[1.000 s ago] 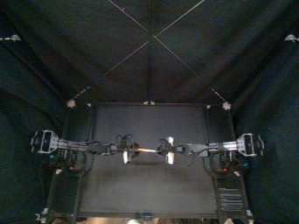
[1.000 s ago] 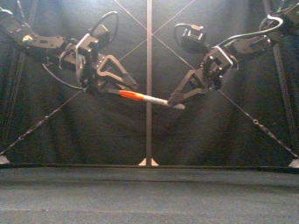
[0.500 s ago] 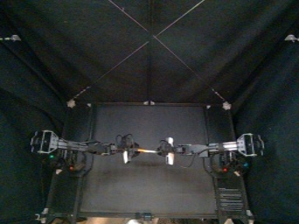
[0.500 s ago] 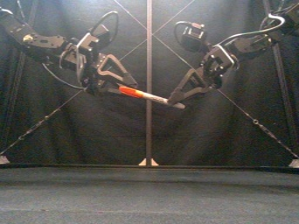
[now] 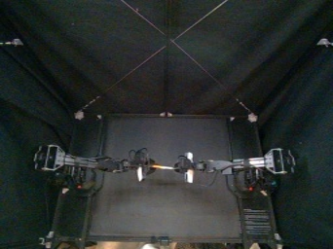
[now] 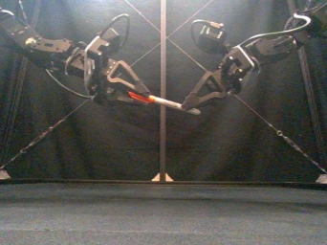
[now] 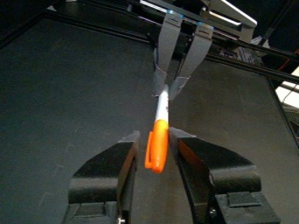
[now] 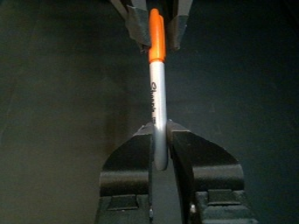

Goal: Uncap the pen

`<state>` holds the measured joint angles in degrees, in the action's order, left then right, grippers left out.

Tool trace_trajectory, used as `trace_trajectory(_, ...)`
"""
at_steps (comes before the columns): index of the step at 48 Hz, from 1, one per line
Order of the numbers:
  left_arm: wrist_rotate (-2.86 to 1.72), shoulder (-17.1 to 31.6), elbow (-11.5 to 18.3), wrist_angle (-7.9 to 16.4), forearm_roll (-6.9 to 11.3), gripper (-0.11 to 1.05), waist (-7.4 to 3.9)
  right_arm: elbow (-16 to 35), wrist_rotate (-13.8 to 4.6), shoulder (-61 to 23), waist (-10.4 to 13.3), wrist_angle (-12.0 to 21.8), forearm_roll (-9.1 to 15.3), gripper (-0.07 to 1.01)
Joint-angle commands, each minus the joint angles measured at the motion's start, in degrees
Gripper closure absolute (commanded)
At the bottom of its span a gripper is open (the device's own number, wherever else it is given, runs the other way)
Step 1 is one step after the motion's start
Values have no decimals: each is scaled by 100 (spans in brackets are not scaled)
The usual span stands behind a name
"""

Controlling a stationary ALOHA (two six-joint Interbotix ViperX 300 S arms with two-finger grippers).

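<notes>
So, the pen (image 6: 159, 100) is up in the air between both arms, well above the table (image 6: 163, 206), tilted down toward the right. The left gripper (image 6: 130, 95) is pinched on the orange cap (image 7: 156, 144), and the right gripper (image 6: 190, 108) squeezes the pale barrel (image 8: 156, 92). The cap sits flush on the barrel.
</notes>
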<state>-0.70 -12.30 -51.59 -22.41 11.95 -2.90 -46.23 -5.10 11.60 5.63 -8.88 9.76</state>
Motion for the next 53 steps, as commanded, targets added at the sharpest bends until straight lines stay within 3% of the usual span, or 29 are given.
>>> trace_trajectory(1, 9, -97, 88, -53, 18, 32, -18, 141, 18, 185, 0, -62, 9, 48)
trace_trajectory(9, 9, -123, 62, -44, 18, 50, -18, 114, 18, 202, 0, -62, 9, 48)
trace_trajectory(13, 9, -211, -9, -18, 18, 54, -18, 62, 9, 237, 0, -62, 9, 48)
trace_trajectory(35, 18, -1380, -826, -18, 9, 54, 18, -308, 0, 756, 114, -62, -26, 48)
trace_trajectory(53, 18, -1925, -1204, -18, 0, 54, 35, -404, 0, 896, 123, -70, -9, 48)
